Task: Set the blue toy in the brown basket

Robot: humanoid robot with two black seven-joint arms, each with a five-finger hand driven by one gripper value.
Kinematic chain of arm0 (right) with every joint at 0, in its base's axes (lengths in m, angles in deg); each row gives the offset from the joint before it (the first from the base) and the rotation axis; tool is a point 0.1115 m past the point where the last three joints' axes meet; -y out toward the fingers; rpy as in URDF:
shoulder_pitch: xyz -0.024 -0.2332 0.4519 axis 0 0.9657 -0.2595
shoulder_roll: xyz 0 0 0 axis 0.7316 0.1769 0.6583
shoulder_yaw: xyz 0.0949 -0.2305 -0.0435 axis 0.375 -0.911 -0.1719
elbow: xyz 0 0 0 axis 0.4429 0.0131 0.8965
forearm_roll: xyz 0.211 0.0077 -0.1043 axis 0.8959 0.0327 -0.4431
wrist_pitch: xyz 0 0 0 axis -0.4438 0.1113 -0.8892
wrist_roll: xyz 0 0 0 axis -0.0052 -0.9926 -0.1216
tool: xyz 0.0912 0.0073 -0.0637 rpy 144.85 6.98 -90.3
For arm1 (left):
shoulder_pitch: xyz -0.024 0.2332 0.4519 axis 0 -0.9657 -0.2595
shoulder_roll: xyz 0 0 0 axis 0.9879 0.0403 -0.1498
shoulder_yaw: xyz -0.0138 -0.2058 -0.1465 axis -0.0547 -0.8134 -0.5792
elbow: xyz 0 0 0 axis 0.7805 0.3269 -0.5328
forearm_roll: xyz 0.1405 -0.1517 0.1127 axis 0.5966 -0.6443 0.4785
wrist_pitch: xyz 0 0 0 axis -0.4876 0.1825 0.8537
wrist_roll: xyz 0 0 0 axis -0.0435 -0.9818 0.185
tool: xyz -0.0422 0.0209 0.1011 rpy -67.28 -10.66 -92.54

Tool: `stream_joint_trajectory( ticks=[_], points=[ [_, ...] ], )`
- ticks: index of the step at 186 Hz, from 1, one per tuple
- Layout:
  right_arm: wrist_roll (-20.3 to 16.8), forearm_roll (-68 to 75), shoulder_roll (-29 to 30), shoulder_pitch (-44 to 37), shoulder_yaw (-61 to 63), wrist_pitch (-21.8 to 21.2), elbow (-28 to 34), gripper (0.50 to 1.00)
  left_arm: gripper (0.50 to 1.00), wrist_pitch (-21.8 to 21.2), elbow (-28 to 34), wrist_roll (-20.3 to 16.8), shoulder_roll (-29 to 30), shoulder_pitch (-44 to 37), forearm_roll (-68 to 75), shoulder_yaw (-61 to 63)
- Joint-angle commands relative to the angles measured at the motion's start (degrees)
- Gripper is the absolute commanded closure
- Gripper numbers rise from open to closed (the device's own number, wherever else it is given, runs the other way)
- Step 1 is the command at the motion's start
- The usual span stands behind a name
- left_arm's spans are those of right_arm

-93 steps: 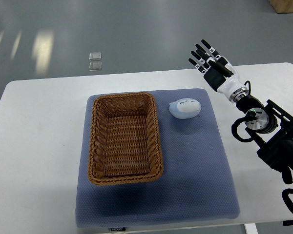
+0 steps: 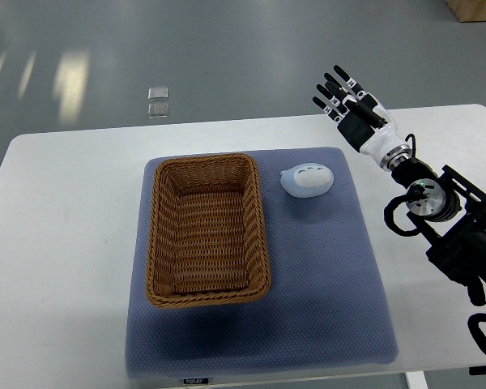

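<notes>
Broadly, a white worktop (image 2: 65,211) is seen from above, and most of its middle is covered by a blue-grey mat (image 2: 324,300). On the left half of the mat a brown basket (image 2: 208,229) of woven wicker is set lengthwise, and nothing is seen inside it. From the picture's right edge the right arm (image 2: 437,215) is brought in over the worktop's far right corner. At its end the right hand (image 2: 350,105) is held above the worktop's far edge, with its dark fingers (image 2: 337,84) spread and straight and nothing gripped. The blue toy (image 2: 306,180), pale and rounded, is laid on the mat just beside the basket's far right corner, near the hand but apart from it.
</notes>
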Motion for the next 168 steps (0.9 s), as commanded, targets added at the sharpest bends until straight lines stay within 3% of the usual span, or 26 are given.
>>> stream_joint_trajectory(
  ticks=[1, 34, 53, 97, 109, 123, 134, 168],
  points=[
    [-0.08, -1.79, -1.2, -1.23, -2.53, -0.2, 0.0, 0.593, 0.5, 0.0, -0.05, -0.03, 0.0, 0.01, 0.0, 0.08],
    [-0.26, -5.49, -4.71, -5.1, -7.2, -2.14, 0.0, 0.593, 0.5, 0.0, -0.05, -0.03, 0.0, 0.1, 0.0, 0.17],
    [-3.16, -9.88, -7.44, -9.23, -12.56, -3.81, 0.0, 0.593, 0.5, 0.09, -0.05, -0.03, 0.0, 0.1, 0.0, 0.26],
    [-5.18, -35.99, -11.66, -24.44, -34.79, -7.59, 1.84, 0.593, 0.5, 0.09, -0.14, -0.03, 0.0, 0.19, 0.0, 0.08],
    [-8.7, -42.75, -12.36, -29.27, -42.18, -8.73, 3.34, 0.593, 0.5, 0.09, -0.14, -0.03, 0.0, 0.19, 0.0, 0.08],
    [-17.91, -45.57, -12.01, -34.45, -50.43, -8.55, 5.62, 0.593, 0.5, 0.09, -0.05, -0.03, 0.0, 0.19, 0.0, 0.17],
    [-21.79, -45.48, -11.92, -35.86, -52.63, -8.46, 6.41, 0.593, 0.5, 0.09, -0.05, -0.03, 0.0, 0.19, 0.0, 0.17],
    [-22.49, -45.13, -14.64, -35.6, -52.99, -8.99, 12.21, 0.593, 0.5, 0.09, -0.14, -0.03, 0.0, 0.19, 0.09, 0.08]
  ],
)
